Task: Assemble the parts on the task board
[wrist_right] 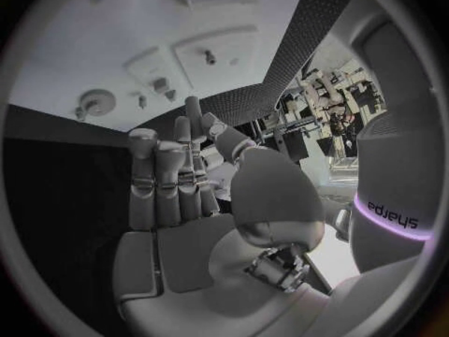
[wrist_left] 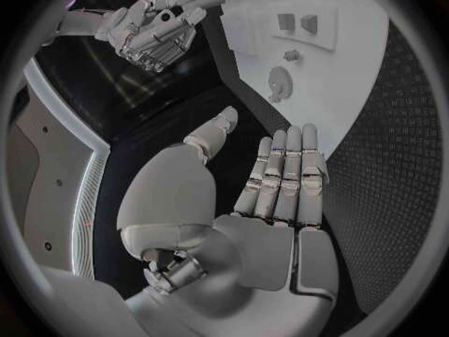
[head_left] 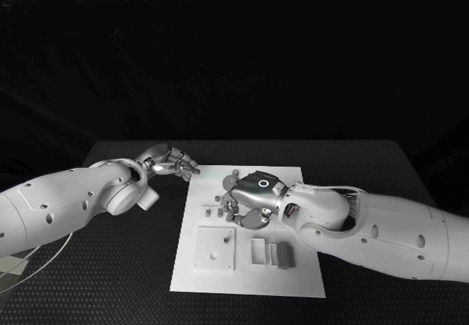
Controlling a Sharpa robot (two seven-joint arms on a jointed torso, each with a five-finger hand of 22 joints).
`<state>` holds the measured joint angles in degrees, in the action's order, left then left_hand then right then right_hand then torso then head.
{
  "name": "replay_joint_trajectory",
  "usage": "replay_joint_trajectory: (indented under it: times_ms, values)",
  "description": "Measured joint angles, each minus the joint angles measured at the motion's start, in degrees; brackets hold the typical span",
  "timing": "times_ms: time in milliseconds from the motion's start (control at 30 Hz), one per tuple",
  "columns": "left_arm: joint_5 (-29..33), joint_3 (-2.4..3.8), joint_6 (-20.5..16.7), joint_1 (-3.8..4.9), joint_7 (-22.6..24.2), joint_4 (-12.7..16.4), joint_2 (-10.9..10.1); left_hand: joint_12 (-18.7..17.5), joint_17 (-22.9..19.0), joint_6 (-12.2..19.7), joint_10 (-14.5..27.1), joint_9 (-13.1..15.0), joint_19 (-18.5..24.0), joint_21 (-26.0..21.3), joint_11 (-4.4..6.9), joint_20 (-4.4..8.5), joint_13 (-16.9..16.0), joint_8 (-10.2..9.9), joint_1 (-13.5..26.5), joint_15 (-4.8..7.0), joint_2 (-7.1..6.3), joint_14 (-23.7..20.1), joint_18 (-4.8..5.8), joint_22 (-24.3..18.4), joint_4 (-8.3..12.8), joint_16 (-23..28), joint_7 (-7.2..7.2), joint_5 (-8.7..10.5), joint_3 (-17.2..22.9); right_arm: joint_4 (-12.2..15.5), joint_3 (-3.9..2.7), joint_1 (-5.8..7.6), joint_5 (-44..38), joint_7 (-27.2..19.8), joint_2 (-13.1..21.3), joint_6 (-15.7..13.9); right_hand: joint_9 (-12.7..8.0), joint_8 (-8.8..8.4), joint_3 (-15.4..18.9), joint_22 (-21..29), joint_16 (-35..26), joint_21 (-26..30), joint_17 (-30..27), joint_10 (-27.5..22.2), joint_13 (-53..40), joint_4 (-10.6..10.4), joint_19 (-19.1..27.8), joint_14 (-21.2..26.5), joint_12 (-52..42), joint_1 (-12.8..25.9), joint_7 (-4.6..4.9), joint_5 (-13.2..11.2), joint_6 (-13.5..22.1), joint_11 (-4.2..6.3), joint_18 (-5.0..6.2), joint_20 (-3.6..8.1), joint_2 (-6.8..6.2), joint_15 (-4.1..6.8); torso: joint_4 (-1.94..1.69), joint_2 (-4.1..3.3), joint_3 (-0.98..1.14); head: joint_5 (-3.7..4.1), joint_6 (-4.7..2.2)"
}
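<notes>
Board (head_left: 196,274) sits mid-bench with the grey parts (head_left: 283,255) lying on it. Right hand (head_left: 250,198) hovers over the board's far half, fingers curled, holding a grey part. Left hand (head_left: 172,161) is just off its far-left corner, empty, fingers apart.

Scene was dim, backdrop black; task board (head_left: 249,271) brightest. Wrist views bent straight edges at the rim, 12 to 12.
</notes>
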<state>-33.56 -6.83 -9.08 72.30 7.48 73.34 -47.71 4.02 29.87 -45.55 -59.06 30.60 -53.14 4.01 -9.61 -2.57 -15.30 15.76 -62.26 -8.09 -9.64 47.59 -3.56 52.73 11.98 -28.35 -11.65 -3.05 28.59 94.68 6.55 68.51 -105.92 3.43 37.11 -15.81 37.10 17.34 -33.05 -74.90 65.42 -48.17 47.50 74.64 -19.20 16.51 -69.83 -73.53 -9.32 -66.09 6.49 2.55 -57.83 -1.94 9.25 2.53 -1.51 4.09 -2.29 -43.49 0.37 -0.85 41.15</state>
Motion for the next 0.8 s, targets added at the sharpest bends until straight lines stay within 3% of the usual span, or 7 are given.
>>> replay_joint_trajectory:
  times_ms: [167,467,800]
  values:
    - [0.0,0.01,-0.01,0.0,0.05,-0.1,0.13,0.0,0.05,0.0,0.0,0.0,0.0,0.0,0.0,0.0,0.0,0.0,0.0,0.0,0.0,0.0,0.01,0.0,0.0,0.0,0.0,0.0,0.0,-0.96,0.01,-0.65,0.83,-0.55,-2.92,0.09,0.01,-0.02,0.01,0.0,0.0,0.0,0.0,0.0,-0.1,0.01,0.0,0.0,0.01,-0.15,0.01,-0.05,0.01,0.0,0.0,-0.01,0.14,0.0,-0.04,-0.01,-0.04,-0.14,-0.05]
    - [0.03,0.01,-0.03,0.0,0.13,-0.15,0.31,0.0,0.1,0.0,0.0,0.0,0.0,0.0,0.0,0.0,0.05,0.0,0.0,0.0,0.0,0.0,0.03,-0.05,0.0,0.03,0.0,0.0,0.0,-2.35,0.22,-3.07,2.28,-1.69,-6.38,0.52,0.02,-0.22,0.02,0.0,0.0,0.0,-0.01,-0.01,-0.18,0.01,0.01,0.01,0.01,-0.15,0.02,-0.11,0.02,0.0,0.0,-0.02,0.14,-0.01,-0.12,-0.01,-0.09,-0.68,0.12]
    - [0.09,0.01,-0.03,0.01,0.16,-0.16,0.31,0.0,0.15,0.0,0.0,0.01,0.0,0.0,0.0,0.0,0.05,0.0,0.23,0.0,0.23,0.0,0.04,-0.05,-0.15,0.22,0.0,0.0,-0.15,-4.21,1.68,-3.99,2.92,-2.44,-8.18,1.59,0.07,-0.39,0.08,0.0,-0.01,0.0,-0.01,-0.01,-0.24,0.08,-0.07,0.07,0.01,-0.15,0.09,-0.12,0.09,0.0,0.0,-0.12,0.15,-0.06,-0.08,-0.01,-0.08,-1.54,0.82]
